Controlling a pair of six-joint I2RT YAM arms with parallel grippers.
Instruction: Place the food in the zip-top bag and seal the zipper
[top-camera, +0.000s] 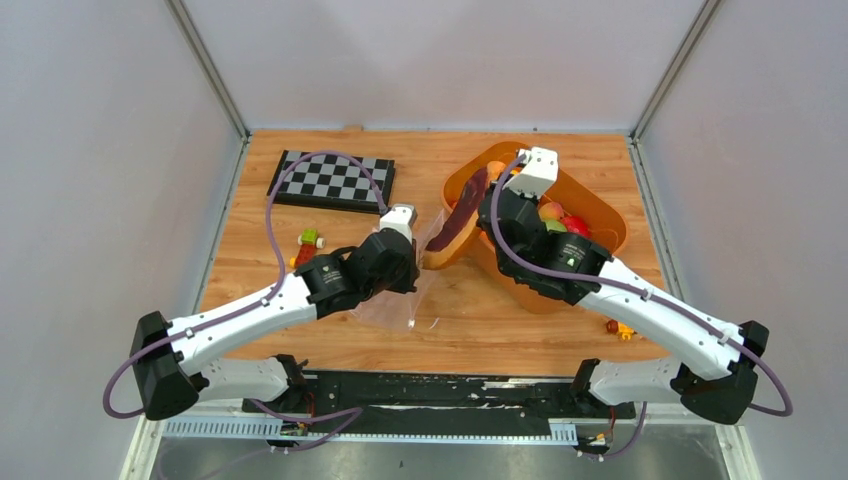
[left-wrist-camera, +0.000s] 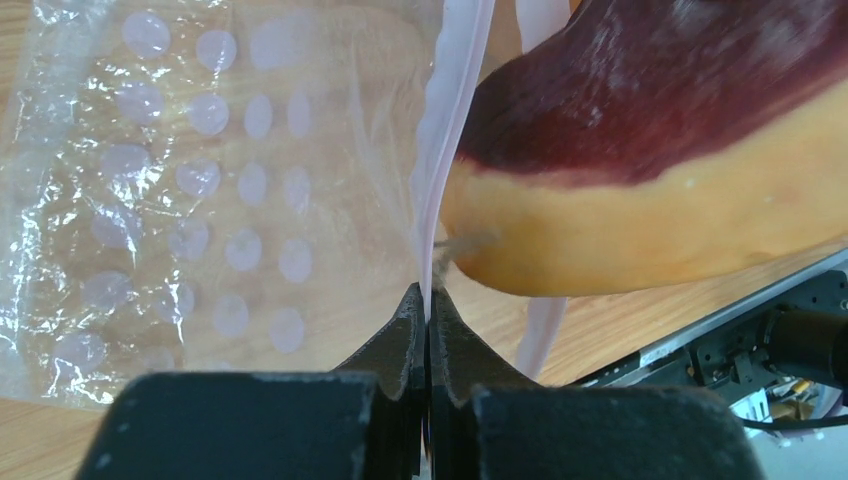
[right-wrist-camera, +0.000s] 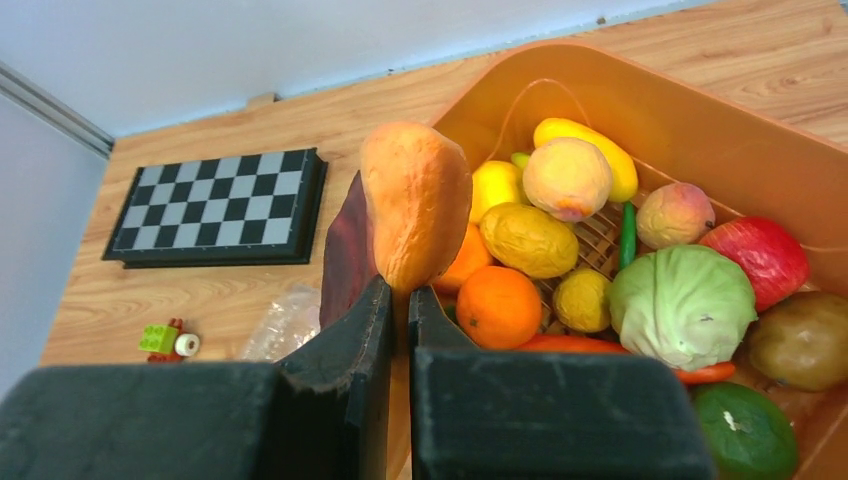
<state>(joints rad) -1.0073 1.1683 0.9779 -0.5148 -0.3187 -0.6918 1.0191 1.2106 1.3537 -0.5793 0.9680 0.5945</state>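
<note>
On the wooden desk (top-camera: 520, 330), the left tool (left-wrist-camera: 427, 296) pinches the whitish zipper strip (left-wrist-camera: 445, 150) of the limp-looking, slippery clear plastic bag (left-wrist-camera: 200, 200), while the right tool (right-wrist-camera: 398, 290) clamps the orange rim of the stiff-looking, glossy long maroon slice (left-wrist-camera: 650, 120) at the bag's mouth.

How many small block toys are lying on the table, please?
2. One block toy lies between the checkerboard and the left arm; a second block toy lies by the tub's near corner, beside the right arm. The arms or tub may hide more.
</note>
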